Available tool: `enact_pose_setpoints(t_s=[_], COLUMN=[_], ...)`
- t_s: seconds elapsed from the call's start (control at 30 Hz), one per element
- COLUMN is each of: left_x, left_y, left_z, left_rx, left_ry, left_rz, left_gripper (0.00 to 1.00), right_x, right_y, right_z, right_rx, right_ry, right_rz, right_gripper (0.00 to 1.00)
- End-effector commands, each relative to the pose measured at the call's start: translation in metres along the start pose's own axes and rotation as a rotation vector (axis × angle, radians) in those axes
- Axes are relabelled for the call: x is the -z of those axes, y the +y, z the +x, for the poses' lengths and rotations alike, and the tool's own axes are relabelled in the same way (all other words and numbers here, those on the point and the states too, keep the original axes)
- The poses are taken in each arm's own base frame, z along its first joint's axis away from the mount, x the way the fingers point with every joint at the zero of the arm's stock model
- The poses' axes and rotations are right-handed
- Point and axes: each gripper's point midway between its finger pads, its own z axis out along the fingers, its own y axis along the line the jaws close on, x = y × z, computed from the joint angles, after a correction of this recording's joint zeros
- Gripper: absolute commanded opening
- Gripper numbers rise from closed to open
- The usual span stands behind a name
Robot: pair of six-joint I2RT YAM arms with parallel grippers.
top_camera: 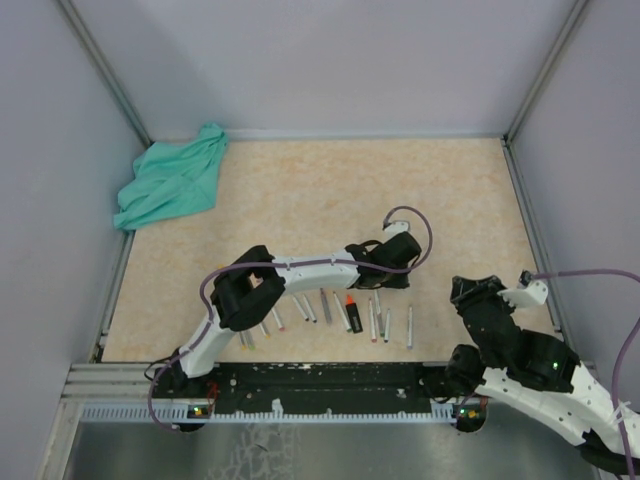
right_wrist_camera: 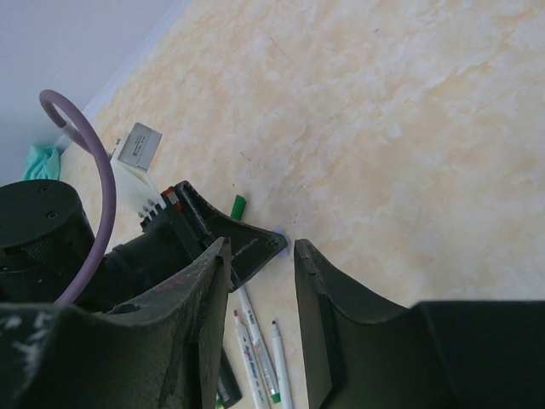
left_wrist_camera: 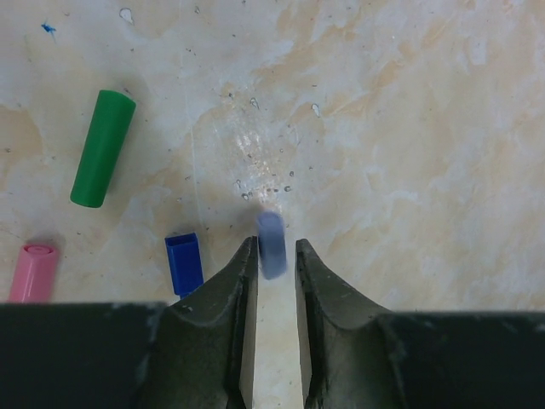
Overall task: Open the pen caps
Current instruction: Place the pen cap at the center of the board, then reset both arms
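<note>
Our left gripper (left_wrist_camera: 275, 244) stands parted slightly wider than the blurred pale-blue cap (left_wrist_camera: 271, 247) at its tips, our right gripper (right_wrist_camera: 261, 247) gapes empty, and we judge the cap light, stiff and slippery, best pinched across its round sides.

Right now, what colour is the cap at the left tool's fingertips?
Pale blue-violet, though the cap is blurred. The left wrist view shows it best.
</note>
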Motion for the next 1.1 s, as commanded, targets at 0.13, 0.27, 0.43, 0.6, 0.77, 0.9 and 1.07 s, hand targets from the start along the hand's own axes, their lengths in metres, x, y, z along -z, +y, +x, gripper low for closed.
enact_pose_setpoints(t_s=[0.13,0.27,0.43,0.6,0.77,0.9,1.07], left_x=[0.008,0.026,0.075,0.137,0.211,0.268,0.322], left_y=[-0.008,-0.017,-0.034,-0.021,0.034,0.077,0.131], left_z=[-0.018,-0.034,-0.065,-0.074,-0.071,-0.092,-0.129], left_rx=[-0.029,-0.04,-0.085,-0.246,-0.373,-0.348,-0.265], left_ry=[-0.044,-0.08,-0.172,-0.267,-0.421,-0.559,-0.651], left_rz=[0.01,0.041,0.135,0.219,0.247,0.313,0.283], left_gripper=[0.31,0.32,0.33,0.45,0.74,0.92,0.99], right_x=[0.004,0.004,0.006,0.013,0.028,0.037,0.034], right_y=[0.014,0.019,0.034,0.06,0.098,0.129,0.166], right_z=[-0.023,-0.021,-0.019,-0.014,-0.008,-0.008,-0.003], right_rx=[-0.061,-0.042,0.004,0.104,0.269,0.359,0.525], right_ry=[-0.055,-0.037,-0.012,0.031,0.07,0.045,0.019], right_rz=[-0.031,-0.042,-0.101,-0.229,-0.462,-0.611,-0.689], right_gripper=[0.36,0.37,0.37,0.37,0.37,0.47,0.68])
